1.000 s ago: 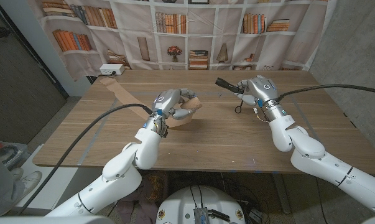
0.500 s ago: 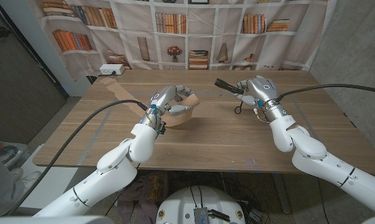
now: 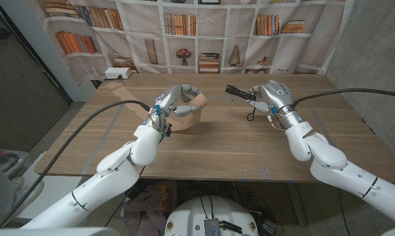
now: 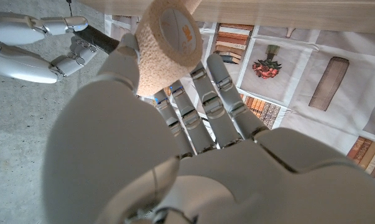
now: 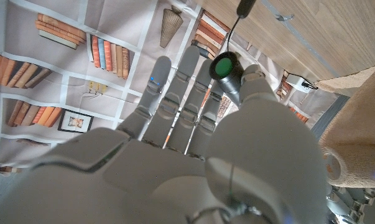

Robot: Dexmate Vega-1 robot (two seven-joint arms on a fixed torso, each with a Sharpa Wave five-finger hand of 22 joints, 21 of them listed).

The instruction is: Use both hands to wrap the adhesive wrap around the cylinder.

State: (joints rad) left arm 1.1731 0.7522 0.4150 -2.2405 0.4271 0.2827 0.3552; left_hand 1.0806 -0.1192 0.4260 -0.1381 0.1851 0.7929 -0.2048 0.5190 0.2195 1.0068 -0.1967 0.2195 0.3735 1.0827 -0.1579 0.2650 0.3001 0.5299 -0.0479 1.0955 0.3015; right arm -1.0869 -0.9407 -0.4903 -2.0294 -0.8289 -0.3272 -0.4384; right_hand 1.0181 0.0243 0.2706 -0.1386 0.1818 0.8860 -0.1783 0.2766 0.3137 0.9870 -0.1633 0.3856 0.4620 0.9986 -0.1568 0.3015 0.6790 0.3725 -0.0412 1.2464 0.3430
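Item: wooden worktop [image 3: 204, 147], taken as the landmark for all places. Left hand [image 3: 174, 101], over the worktop's far left-centre part: fingers curled round a roll of tan adhesive wrap [image 3: 192, 105]; the left wrist view shows the same roll [image 4: 168, 43] gripped between thumb and fingers, its round end with a pale core facing out. A strip of unrolled wrap [image 3: 128, 99] lies across the worktop from the roll toward the far left corner; whether it touches the surface along its whole length cannot be told. Right hand [image 3: 268, 95], over the worktop's far right-centre part: holds a slim black cylinder [image 3: 236, 90], the dark end sticking out toward the roll, well apart from it. In the right wrist view the cylinder [image 5: 226, 67] shows a green round end between thumb and fingers of that hand [image 5: 193, 124]. A small black looped cord [image 3: 251, 116] hangs from the cylinder just under the right hand. White box [image 3: 115, 73] at the worktop's far left corner. Behind the worktop: a curtain [image 3: 204, 33] printed with bookshelves. Containers: the white box only; contents cannot be seen.
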